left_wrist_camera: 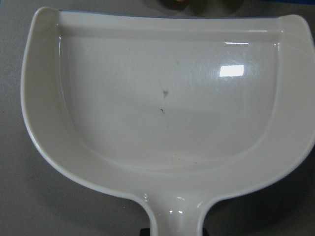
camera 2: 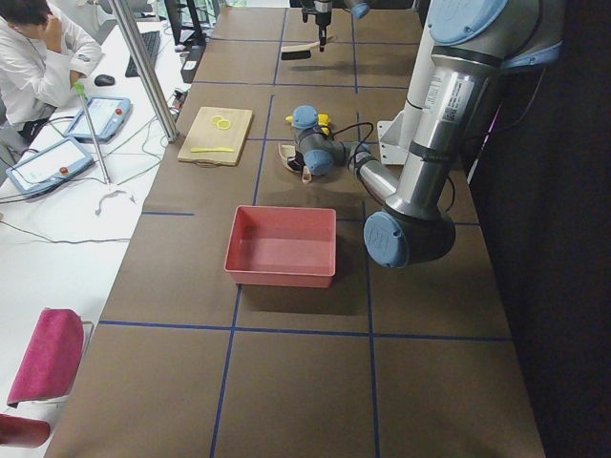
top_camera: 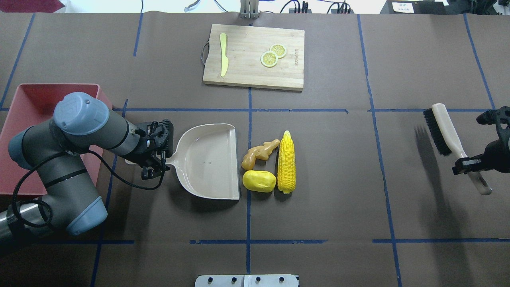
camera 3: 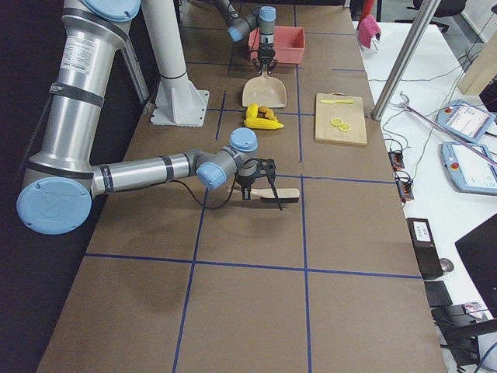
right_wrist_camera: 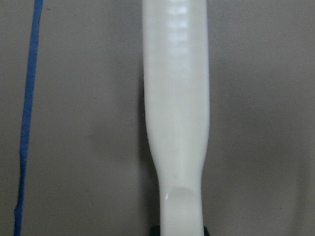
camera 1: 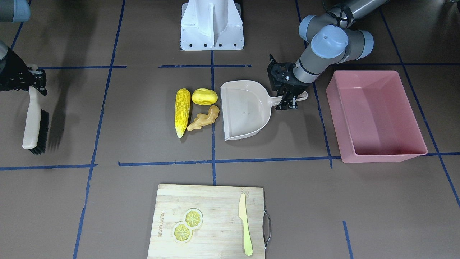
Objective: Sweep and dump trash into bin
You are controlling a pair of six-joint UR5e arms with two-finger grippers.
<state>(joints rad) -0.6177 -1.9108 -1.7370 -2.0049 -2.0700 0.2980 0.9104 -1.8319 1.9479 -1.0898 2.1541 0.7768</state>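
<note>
The trash lies together mid-table: a yellow corn cob (camera 1: 182, 112) (top_camera: 287, 161), a yellow potato-like lump (camera 1: 204, 96) (top_camera: 259, 181) and a tan ginger root (camera 1: 205, 118) (top_camera: 259, 153). A beige dustpan (camera 1: 244, 108) (top_camera: 207, 159) (left_wrist_camera: 162, 108) rests beside them, its open mouth facing them. My left gripper (camera 1: 289, 100) (top_camera: 153, 163) is shut on the dustpan's handle. The pink bin (camera 1: 337, 118) (top_camera: 40, 99) stands empty behind my left arm. My right gripper (camera 1: 34, 81) (top_camera: 468, 163) is shut on the handle of a black-bristled brush (camera 1: 34, 118) (top_camera: 442, 131) (right_wrist_camera: 175, 98), far from the trash.
A wooden cutting board (camera 1: 215, 201) (top_camera: 247, 75) at the far side carries two lemon slices (camera 1: 187, 225) and a pale yellow-green knife (camera 1: 245, 226). The white robot base (camera 1: 212, 25) stands at the near edge. Blue tape lines cross the brown table.
</note>
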